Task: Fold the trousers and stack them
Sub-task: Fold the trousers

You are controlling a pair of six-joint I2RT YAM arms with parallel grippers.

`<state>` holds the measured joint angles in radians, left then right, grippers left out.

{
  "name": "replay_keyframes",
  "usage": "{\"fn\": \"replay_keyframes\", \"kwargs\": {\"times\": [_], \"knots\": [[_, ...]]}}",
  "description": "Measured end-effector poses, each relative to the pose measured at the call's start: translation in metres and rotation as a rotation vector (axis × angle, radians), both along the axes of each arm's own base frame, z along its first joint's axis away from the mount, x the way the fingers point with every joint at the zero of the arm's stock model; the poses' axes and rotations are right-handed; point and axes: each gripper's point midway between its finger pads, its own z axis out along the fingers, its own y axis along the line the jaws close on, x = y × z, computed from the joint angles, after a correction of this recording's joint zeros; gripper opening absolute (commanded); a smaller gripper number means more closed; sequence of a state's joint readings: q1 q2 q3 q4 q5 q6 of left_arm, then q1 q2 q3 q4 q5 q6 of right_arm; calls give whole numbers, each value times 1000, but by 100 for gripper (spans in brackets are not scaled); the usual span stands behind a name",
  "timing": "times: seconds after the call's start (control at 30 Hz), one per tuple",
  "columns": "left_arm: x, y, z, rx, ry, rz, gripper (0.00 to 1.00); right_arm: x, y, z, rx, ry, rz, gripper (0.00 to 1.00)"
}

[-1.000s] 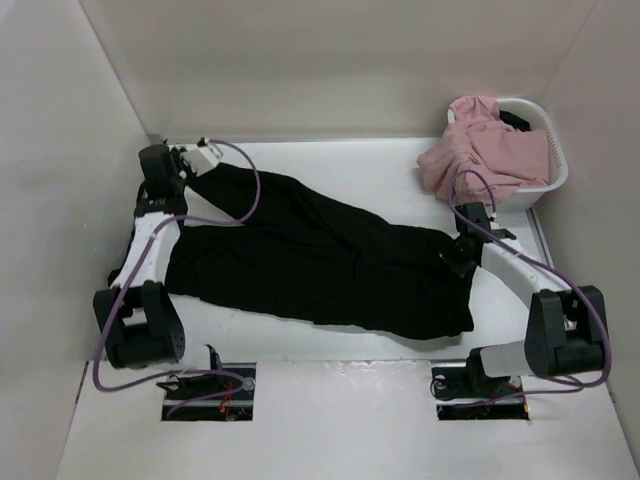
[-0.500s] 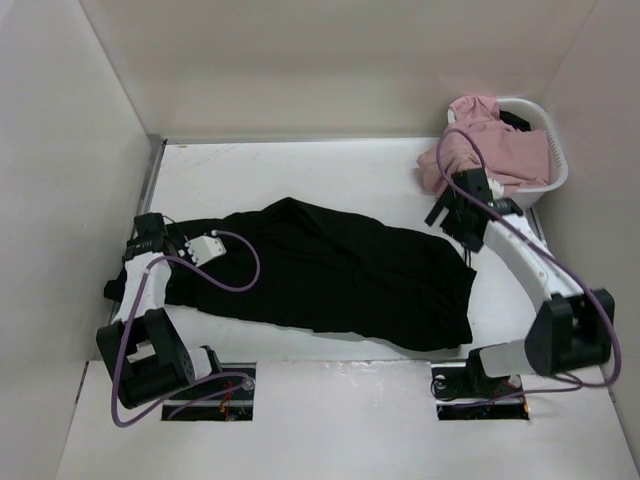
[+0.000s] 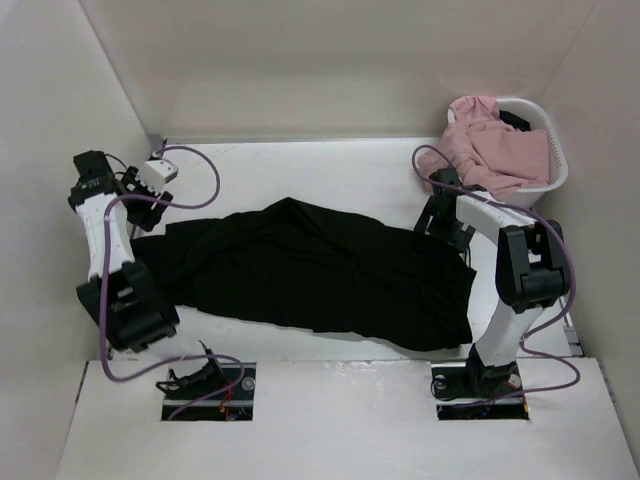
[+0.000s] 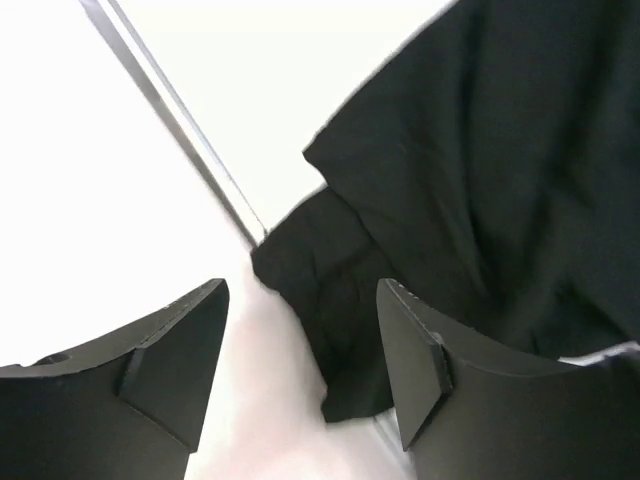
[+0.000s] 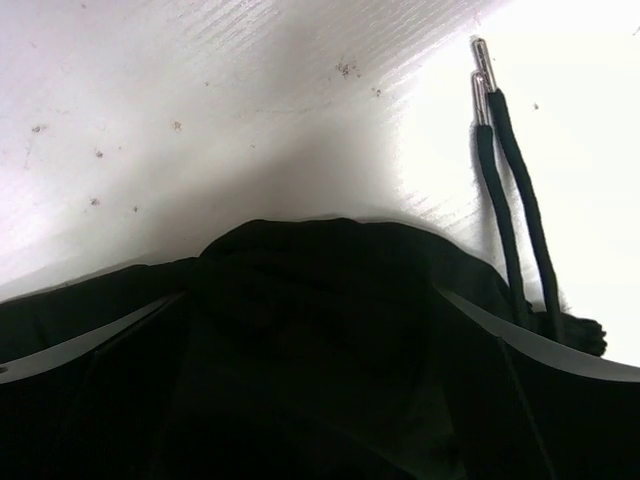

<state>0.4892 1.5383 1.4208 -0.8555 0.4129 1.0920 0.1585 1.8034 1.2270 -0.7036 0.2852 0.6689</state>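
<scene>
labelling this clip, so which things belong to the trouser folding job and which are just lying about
Job: plain black soft-cloth trousers; their thin dark drawstring.
Lying about: white plastic basket; pink cloth heaped in it.

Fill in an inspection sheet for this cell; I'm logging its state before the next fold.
Surface: white table, a few dark specks by the right arm.
Job's things: black trousers laid across the table, rumpled; drawstring lying on the table.
Clutter: white basket far right, holding pink cloth.
End effectors: left end effector open, empty, near the trousers' left end; right end effector open, cloth bunched between its fingers.
Cables: purple cables loop off both arms.
Surroundings: white walls on three sides.
</scene>
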Motion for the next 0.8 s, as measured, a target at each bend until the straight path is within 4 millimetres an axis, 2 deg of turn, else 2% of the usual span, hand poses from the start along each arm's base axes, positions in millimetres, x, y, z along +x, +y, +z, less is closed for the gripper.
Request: {"fn": "replay_keyframes", "kwargs": {"times": [0.07,0.13,0.23,0.27,0.3,0.4,0.47,0.6,0.8], "knots": [[19,9,-27,-27,52,48,59,0,0,-4,-3,10,-3,100],[31,15,-68,-43,136,95,60,-1,0,-10,0,24,-9,97],[34,23,-136,-48,285,158,59,-2,2,-14,9,32,-19,86],[34,24,-155,-46,327,175,59,-2,3,-14,14,31,-22,84],[34,25,-166,-51,359,192,59,-2,3,-14,17,30,-23,82],[60,44,-149,4,267,250,60,-2,4,-15,23,30,-25,77],[67,46,-148,10,246,263,59,-1,5,-16,30,26,-27,73],[66,42,-163,-2,275,266,53,0,7,-16,43,16,-26,69],[72,32,-163,-16,264,252,57,0,7,-17,58,17,-30,70]]}}
